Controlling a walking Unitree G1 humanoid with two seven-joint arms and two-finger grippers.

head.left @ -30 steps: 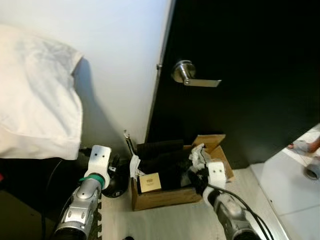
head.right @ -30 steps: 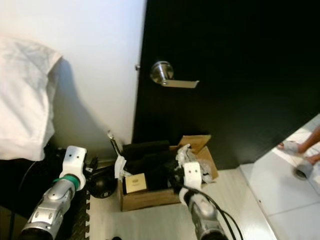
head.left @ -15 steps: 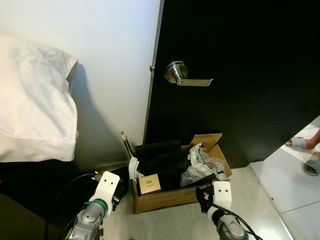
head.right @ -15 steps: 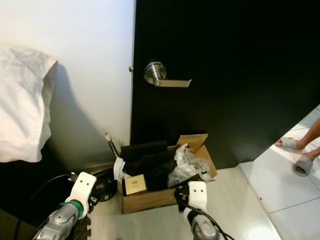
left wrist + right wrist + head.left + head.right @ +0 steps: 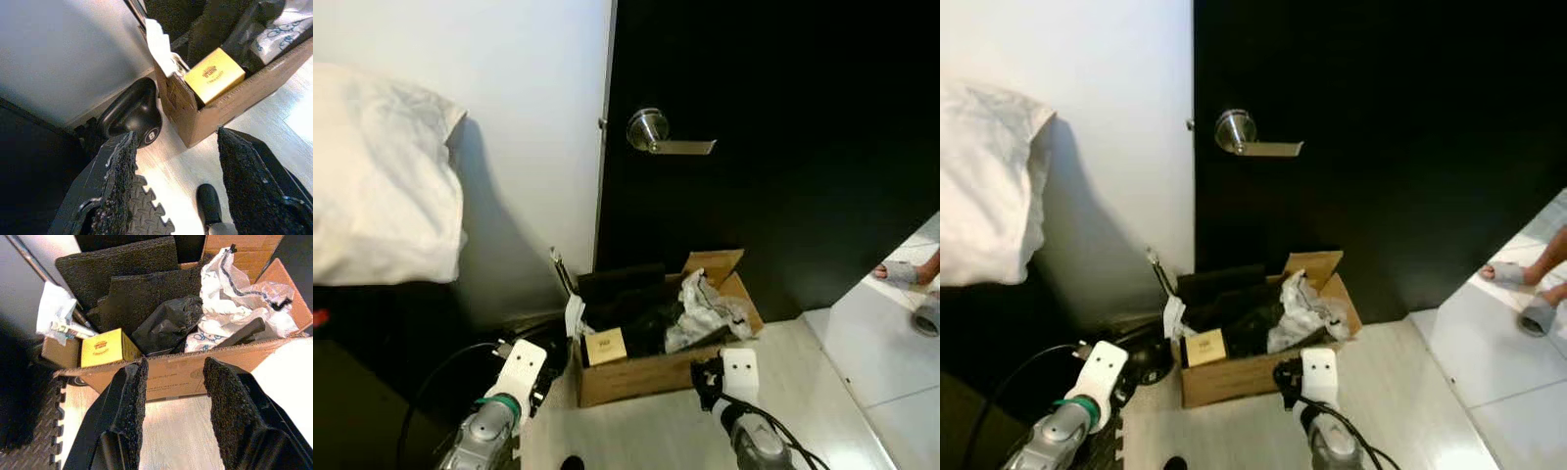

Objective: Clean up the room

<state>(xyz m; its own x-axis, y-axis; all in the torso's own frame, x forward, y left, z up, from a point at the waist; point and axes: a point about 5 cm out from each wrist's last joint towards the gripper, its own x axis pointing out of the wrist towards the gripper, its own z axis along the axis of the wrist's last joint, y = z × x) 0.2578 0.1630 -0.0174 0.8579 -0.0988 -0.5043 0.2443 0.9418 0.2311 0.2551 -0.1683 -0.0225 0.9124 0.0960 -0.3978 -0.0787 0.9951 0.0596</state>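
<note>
An open cardboard box [image 5: 646,374] stands on the floor against the black door. It holds a crumpled white plastic bag [image 5: 705,308], black foam pieces [image 5: 132,289], a black bag [image 5: 166,325] and a small yellow box [image 5: 605,346]. My right gripper [image 5: 177,364] hangs low just in front of the box's front wall, open and holding nothing. My left gripper [image 5: 177,139] is open too, low at the box's left corner beside a black kettlebell [image 5: 132,115].
The black door [image 5: 783,196] with a silver lever handle [image 5: 651,130] rises behind the box. A white pillow [image 5: 382,186] lies at the upper left. Black puzzle mat [image 5: 146,218] covers the floor at left. A person's sandalled feet [image 5: 913,279] stand on white tiles at right.
My right gripper was up over the box at the crumpled bag; it has drawn back and down, and the bag lies in the box. The left arm has lowered too.
</note>
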